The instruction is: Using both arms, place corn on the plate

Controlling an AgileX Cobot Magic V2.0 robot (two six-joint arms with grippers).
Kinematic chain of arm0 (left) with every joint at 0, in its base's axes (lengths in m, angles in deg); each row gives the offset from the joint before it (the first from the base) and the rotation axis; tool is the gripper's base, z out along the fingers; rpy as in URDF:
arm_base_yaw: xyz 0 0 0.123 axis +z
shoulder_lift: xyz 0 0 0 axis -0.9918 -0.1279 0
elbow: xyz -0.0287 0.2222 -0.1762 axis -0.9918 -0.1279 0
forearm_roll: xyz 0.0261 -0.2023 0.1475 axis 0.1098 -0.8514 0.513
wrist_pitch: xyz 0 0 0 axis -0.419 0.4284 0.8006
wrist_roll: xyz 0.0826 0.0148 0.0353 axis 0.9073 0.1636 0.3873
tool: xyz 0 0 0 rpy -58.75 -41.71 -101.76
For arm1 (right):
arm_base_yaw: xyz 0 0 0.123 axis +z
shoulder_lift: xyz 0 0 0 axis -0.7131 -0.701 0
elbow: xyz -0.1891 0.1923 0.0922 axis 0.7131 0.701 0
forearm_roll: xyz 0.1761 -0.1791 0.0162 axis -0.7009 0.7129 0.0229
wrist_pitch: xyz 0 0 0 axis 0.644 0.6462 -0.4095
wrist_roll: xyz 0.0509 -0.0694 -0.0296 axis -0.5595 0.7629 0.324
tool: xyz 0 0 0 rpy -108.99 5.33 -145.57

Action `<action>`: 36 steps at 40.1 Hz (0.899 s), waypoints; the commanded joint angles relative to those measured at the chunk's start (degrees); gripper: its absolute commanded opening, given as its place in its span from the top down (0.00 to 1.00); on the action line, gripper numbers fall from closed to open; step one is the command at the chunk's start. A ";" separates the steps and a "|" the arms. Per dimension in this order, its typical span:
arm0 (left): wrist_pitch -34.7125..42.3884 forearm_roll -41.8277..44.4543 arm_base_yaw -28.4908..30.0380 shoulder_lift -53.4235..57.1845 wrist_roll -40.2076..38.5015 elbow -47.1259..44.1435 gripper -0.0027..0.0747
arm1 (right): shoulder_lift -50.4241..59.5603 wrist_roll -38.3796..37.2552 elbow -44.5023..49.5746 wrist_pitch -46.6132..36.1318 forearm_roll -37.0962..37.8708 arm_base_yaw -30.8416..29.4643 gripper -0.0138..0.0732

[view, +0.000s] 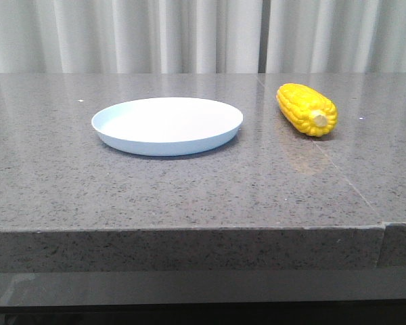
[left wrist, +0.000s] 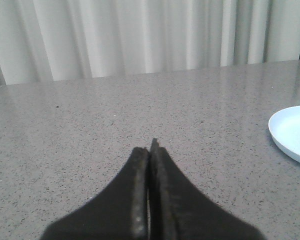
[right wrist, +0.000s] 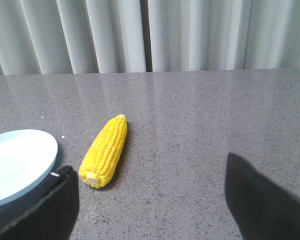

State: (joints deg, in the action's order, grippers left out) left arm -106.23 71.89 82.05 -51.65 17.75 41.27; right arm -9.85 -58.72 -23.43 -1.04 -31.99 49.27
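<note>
Right pincer wide apart, corn on table beyond; left pincer pressed closed, plate off to side.

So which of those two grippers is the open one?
The right gripper: its two dark fingers stand wide apart, with the corn and table showing between them. The left gripper has its fingers pressed together, holding nothing.

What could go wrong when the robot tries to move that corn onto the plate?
The corn is round and lies loose on the smooth stone table, so a nudge from the open right gripper might roll it away. The plate is shallow with a low rim, so a dropped cob could roll off. The left gripper is shut and would need opening to help.
</note>
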 commanded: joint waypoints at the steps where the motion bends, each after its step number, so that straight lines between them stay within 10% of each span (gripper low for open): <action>1: 4.96 -0.57 -0.33 -0.60 0.08 1.57 0.99 | -0.83 0.41 -1.98 -4.77 0.02 -0.35 0.13; 36: 4.96 -0.57 -0.33 -0.60 0.08 1.57 0.99 | -52.78 0.41 -36.40 13.38 -9.28 3.09 0.13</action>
State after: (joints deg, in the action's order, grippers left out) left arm -106.23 71.89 82.05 -51.65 17.75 41.27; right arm -59.62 -58.72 -55.30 14.14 -39.66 51.10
